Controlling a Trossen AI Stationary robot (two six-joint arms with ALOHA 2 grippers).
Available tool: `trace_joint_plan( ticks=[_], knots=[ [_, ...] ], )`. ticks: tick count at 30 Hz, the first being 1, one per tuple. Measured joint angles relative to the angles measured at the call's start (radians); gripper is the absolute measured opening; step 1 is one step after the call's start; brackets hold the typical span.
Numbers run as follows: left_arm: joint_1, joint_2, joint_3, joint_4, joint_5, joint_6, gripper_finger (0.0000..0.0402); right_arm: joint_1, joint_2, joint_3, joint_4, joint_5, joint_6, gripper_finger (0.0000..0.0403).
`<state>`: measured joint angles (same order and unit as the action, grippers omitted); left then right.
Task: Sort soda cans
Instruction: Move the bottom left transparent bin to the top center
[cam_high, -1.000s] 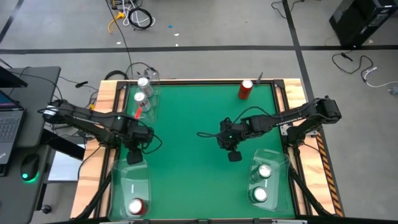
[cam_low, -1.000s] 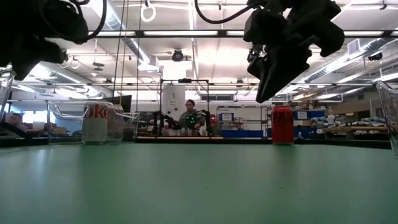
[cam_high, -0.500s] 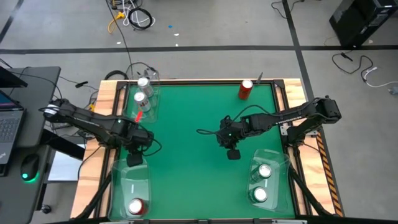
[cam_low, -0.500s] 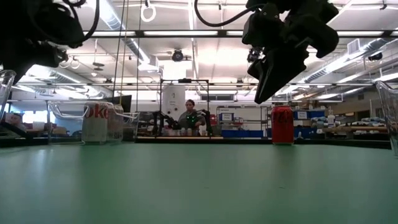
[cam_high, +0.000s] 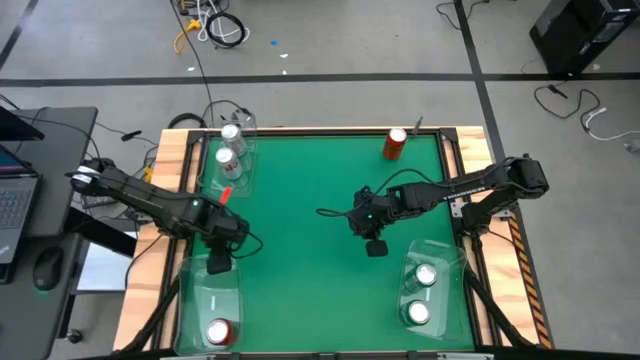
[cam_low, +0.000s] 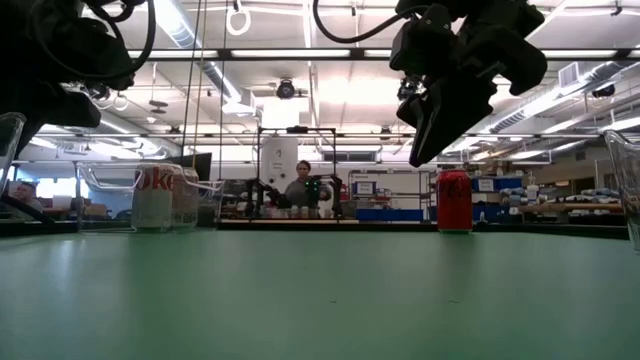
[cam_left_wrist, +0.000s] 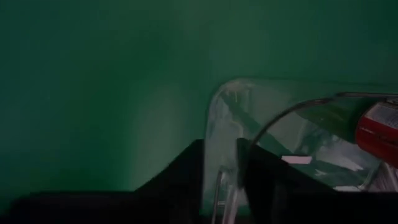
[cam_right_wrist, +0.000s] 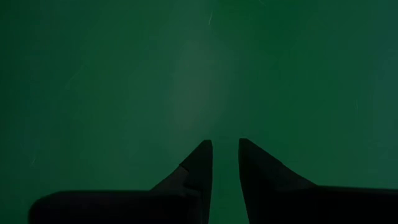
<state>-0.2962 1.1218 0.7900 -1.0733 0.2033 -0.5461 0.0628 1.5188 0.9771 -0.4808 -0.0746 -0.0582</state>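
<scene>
A red can (cam_high: 395, 143) stands upright on the green mat near the far right corner, also seen in the low view (cam_low: 454, 200). Two silver cans (cam_high: 232, 135) (cam_high: 224, 158) stand in the far-left clear bin. Another red can (cam_high: 218, 332) (cam_left_wrist: 379, 130) stands in the near-left bin (cam_high: 195, 300). Two cans (cam_high: 427, 275) (cam_high: 418, 313), showing only silver tops, stand in the near-right bin. My left gripper (cam_high: 218, 262) (cam_left_wrist: 221, 142) hovers at the near-left bin's far rim, fingers nearly together. My right gripper (cam_high: 376, 247) (cam_right_wrist: 225, 142) hangs over bare mat at mid-table, fingers nearly together, holding nothing. My left gripper comes from above at the far rim (cam_left_wrist: 217, 186) of the near-left bin. The clear wall shows in the slim gap between the fingers. I cannot tell whether the fingers touch it.
Clear bins sit at three corners of the mat: far left, near left and near right (cam_high: 445, 250). A wooden frame edges the table. Open green mat lies between the two arms. In the low view a person sits far off in the room behind the table.
My left gripper has moved a little toward the table's near edge, from just short of the near-left bin to over its far rim. The cans and bins have stayed in place.
</scene>
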Motion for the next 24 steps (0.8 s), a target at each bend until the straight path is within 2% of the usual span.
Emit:
trace_joint_plan(
  ticks=[4,5,10,18,24],
  knots=[
    [0.004,0.006,-0.001,0.025,-0.021,0.047,0.0023,0.000,0.000,0.000,-0.011,0.000,-0.005,0.0066],
    [0.010,0.005,-0.001,0.030,-0.035,0.057,0.0013,0.000,0.000,0.000,-0.014,0.000,-0.005,0.0066],
    [0.058,0.008,-0.001,0.064,-0.060,0.074,0.0009,0.000,0.000,0.000,-0.024,0.000,-0.010,0.0066],
    [0.174,0.098,0.002,0.225,-0.097,0.189,0.0003,-0.002,0.000,0.000,-0.032,0.001,-0.017,0.0066],
    [0.194,0.120,0.065,0.202,-0.240,0.312,0.0001,-0.002,-0.021,0.000,-0.054,0.001,-0.004,0.0066]
  ],
)
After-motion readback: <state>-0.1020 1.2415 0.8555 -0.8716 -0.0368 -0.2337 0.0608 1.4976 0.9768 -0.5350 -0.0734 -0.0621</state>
